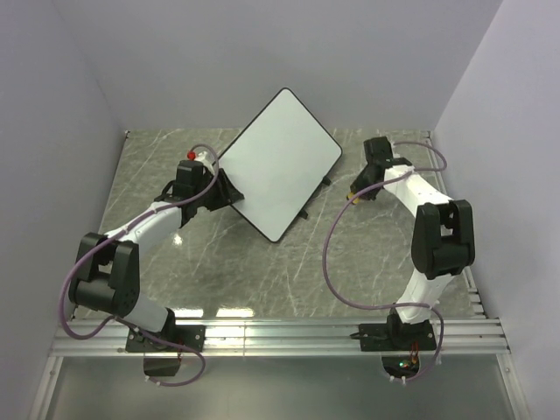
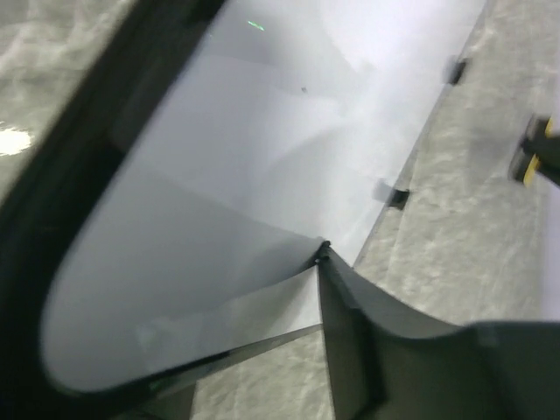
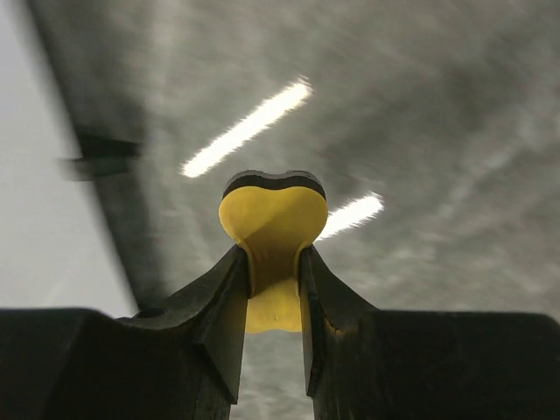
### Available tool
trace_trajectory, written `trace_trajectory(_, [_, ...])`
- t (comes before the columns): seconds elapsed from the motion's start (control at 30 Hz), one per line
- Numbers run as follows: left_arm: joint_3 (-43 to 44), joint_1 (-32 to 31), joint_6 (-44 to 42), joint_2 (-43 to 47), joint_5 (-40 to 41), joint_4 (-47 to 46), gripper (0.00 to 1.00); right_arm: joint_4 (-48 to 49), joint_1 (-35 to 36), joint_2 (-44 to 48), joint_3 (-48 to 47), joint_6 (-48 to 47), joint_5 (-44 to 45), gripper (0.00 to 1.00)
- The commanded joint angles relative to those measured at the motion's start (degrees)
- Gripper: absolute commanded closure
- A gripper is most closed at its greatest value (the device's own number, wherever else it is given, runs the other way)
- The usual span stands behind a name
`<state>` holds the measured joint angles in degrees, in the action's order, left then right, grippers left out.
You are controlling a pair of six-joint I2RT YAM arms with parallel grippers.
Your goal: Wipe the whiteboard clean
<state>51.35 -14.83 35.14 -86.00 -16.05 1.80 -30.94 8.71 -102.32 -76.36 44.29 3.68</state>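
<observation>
Marbled counter (image 1: pixel 219 271): left pincer (image 1: pixel 226 188) is gaping around the whiteboard (image 1: pixel 280 171) edge, seemingly steadying it; right pincer (image 3: pixel 274 254) is clamping the eraser (image 3: pixel 273 214) after wiping.

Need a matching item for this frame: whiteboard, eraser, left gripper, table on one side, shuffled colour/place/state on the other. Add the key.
Column one
1. whiteboard
2. eraser
3. left gripper
4. table

Column two
A. yellow, pinched in the right gripper
B. grey marbled surface
C. white face, thin black frame
D. at the whiteboard's lower-left edge in the top view

Pairs: 1-C, 2-A, 3-D, 4-B
</observation>
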Motion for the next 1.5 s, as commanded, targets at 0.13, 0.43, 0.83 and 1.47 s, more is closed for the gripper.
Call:
trace_trajectory(0.13, [-0.74,-0.46,-8.33,0.47,11.22,14.19,0.39,-7.56,-0.01,2.31,6.74,-6.67,5.46,0.84])
trace_trajectory(0.43, [6.55,-0.55,-7.80,7.15,12.80,20.69,0.24,-6.15,-0.01,3.09,10.26,-7.38,3.70,0.25])
trace_trajectory(0.83, [11.67,-0.55,-5.25,16.12,12.63,25.88,0.20,-5.88,-0.01,7.93,12.20,-8.08,3.61,0.17])
trace_trajectory(1.47, [15.09,-0.46,-0.33,23.25,23.17,30.98,0.26,1.85,-1.94,34.64,-10.21,1.84,-33.13,0.00])
